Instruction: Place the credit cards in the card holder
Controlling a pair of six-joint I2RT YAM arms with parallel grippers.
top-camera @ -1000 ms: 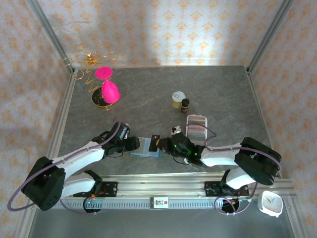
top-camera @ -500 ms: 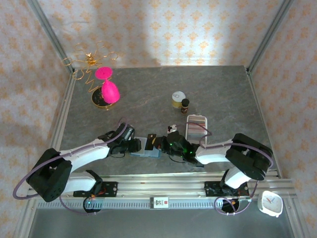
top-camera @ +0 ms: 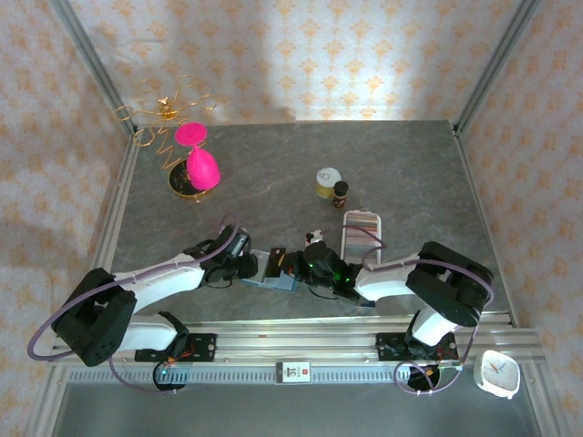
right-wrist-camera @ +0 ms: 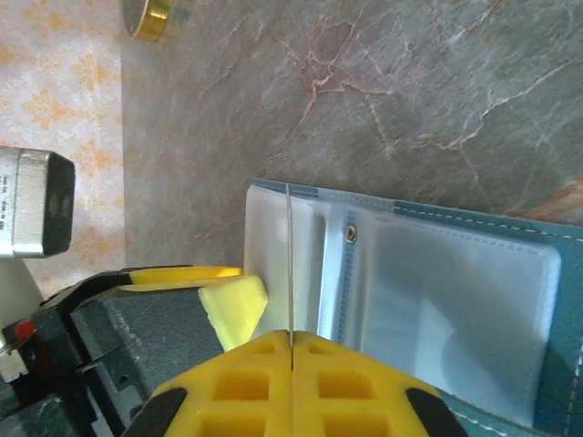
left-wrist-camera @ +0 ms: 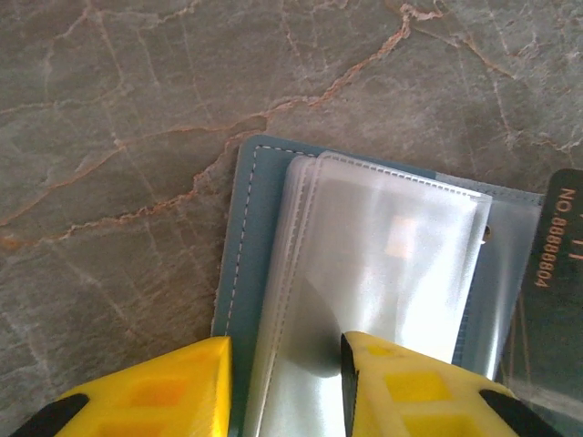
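Marbled tabletop (top-camera: 273, 173); right hand (right-wrist-camera: 291, 339) pinches card (left-wrist-camera: 560, 300) at card holder (left-wrist-camera: 239, 246).

Wrist cameras close above card holder (left-wrist-camera: 241, 259)

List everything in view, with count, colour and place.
table: one, grey marbled, under everything
card holder: one, teal, open, near front edge
credit card: one, dark, gripped beside holder
card tray: one, white, cards inside, centre-right
wine glass: one, pink, back left
wire ornament: one, gold, back-left corner
jar: one, gold, back centre
bottle: one, dark, beside jar
clock: one, white, off-table, near right
left gripper: one, yellow fingers, partly closed over holder's sleeves
right gripper: one, yellow fingers, shut on credit card
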